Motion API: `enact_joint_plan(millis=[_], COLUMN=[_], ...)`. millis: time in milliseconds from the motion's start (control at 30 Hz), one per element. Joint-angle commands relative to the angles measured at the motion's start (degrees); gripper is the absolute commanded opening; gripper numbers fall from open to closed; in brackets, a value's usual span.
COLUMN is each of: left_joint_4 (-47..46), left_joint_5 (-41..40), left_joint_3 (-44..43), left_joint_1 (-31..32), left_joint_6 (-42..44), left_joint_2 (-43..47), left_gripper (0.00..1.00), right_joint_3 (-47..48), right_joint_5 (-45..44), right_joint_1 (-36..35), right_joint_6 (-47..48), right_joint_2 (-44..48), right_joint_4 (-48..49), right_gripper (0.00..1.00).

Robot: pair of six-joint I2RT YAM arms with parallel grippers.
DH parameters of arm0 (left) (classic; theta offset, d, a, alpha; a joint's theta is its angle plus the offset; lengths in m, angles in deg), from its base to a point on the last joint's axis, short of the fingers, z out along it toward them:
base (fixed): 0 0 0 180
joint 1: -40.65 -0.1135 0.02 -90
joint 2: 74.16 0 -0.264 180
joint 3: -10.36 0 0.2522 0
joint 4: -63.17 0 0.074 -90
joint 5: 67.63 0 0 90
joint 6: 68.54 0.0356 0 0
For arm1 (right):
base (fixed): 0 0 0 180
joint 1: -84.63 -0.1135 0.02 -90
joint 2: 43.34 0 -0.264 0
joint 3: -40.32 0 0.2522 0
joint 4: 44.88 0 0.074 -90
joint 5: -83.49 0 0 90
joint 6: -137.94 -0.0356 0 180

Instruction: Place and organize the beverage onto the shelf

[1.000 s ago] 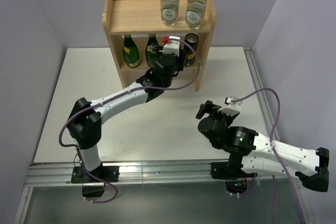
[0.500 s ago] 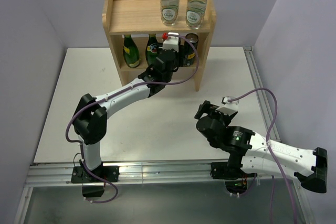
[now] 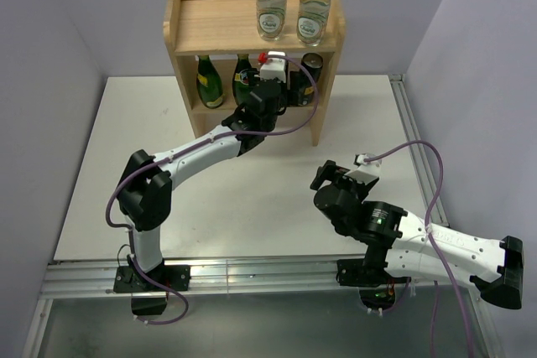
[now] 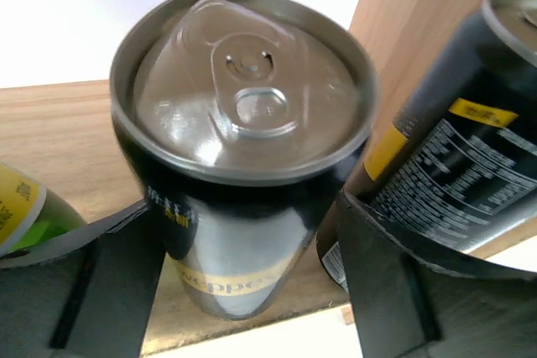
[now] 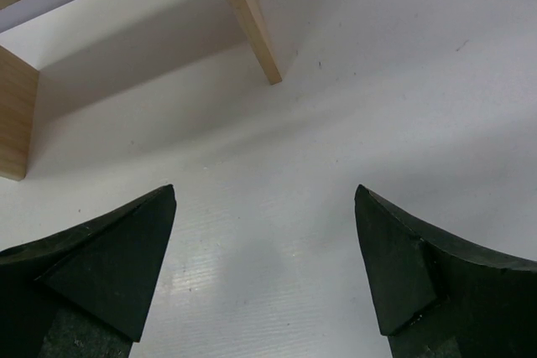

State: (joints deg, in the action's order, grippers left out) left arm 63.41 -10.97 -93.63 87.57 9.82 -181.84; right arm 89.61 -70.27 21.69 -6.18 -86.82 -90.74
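On the white table (image 3: 101,165) the wooden shelf (image 3: 218,23) stands at the far edge, green bottles (image 3: 208,81) on its lower left. Our left gripper (image 4: 245,207) brackets a black can (image 4: 243,106) beside the second can (image 4: 470,165); it is opening. We should release fully, then withdraw straight. Our right gripper (image 5: 264,199) gapes empty.

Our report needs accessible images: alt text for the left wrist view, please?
A dark can with a silver top stands on the wooden shelf between the left gripper's black fingers. A second can stands to its right, a green bottle at left.
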Motion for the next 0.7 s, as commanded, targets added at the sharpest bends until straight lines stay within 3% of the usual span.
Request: enact_joint_plan(millis=[0, 33, 67, 667], left_joint_4=[-4.76, -4.85, -4.76, -4.06], left_joint_5=[-0.14, -0.23, -0.41, -2.25], left_joint_3=[-1.35, -1.00, -0.65, 2.26], left_joint_1=[-0.33, -0.33, -0.33, 2.21], left_joint_6=[-1.37, -1.46, -1.46, -1.46], left_joint_2=[2.56, 3.00, 3.17, 7.13], left_gripper=[0.84, 0.93, 0.94, 0.93], right_joint_3=[-0.46, -0.55, -0.46, -0.81], right_joint_5=[-0.83, -0.83, -0.83, 0.05], right_joint_1=[0.53, 0.45, 0.53, 0.53], right_joint_6=[-0.89, -1.06, -1.24, -1.95], right_joint_2=[0.16, 0.24, 0.16, -0.02], right_joint_4=[1.25, 1.16, 1.16, 1.16], right_gripper=[0.94, 0.94, 0.94, 0.93])
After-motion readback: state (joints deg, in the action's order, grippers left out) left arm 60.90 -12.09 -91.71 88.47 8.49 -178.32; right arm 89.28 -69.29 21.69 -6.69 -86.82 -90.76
